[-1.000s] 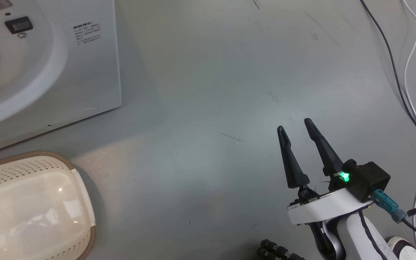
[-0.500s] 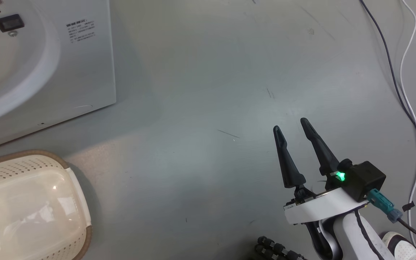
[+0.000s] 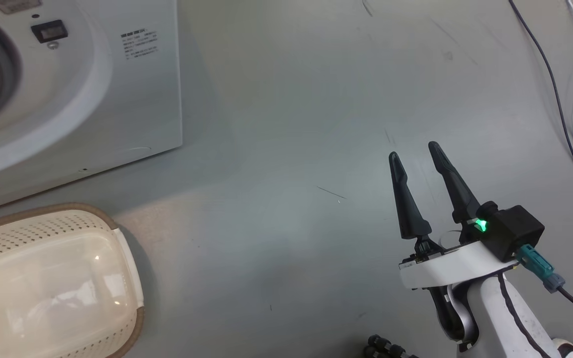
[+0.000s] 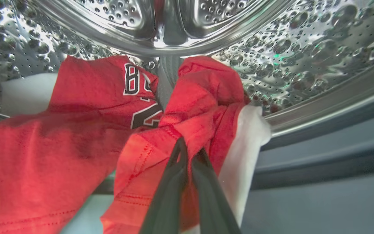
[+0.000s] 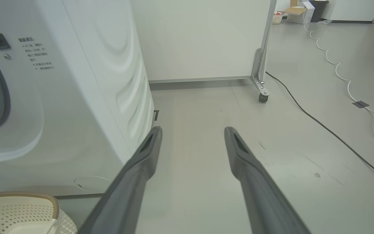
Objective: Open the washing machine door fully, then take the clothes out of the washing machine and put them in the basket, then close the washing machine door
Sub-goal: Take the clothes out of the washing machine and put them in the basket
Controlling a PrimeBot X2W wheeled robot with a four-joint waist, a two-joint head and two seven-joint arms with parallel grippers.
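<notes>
The washing machine (image 3: 72, 104) carries a block of small dark print (image 3: 140, 44) on its white front, right of a little black window (image 3: 49, 31). The lines are too fine to read in the head view, and in the right wrist view they are larger but no more legible. The left wrist view looks into the perforated steel drum (image 4: 304, 45), where the red clothes (image 4: 70, 136) lie on its floor. One jersey shows dark characters edged in white: a B beside another letter lost in a fold, and part of a numeral below. The left gripper (image 4: 188, 151) has its two fingers pinched together on a bunched fold of that red fabric, with white cloth (image 4: 248, 146) just beside it. The head view takes in the cream basket (image 3: 43, 228), lying on the grey floor in front of the machine and holding no garments. It also shows the right gripper (image 3: 414, 151) well off to the right, its fingers spread wide with nothing between them. Dark and white cables (image 3: 562, 104) trail along the floor beyond it. The right wrist view adds a white panel on a caster (image 5: 263, 97) behind the machine.
</notes>
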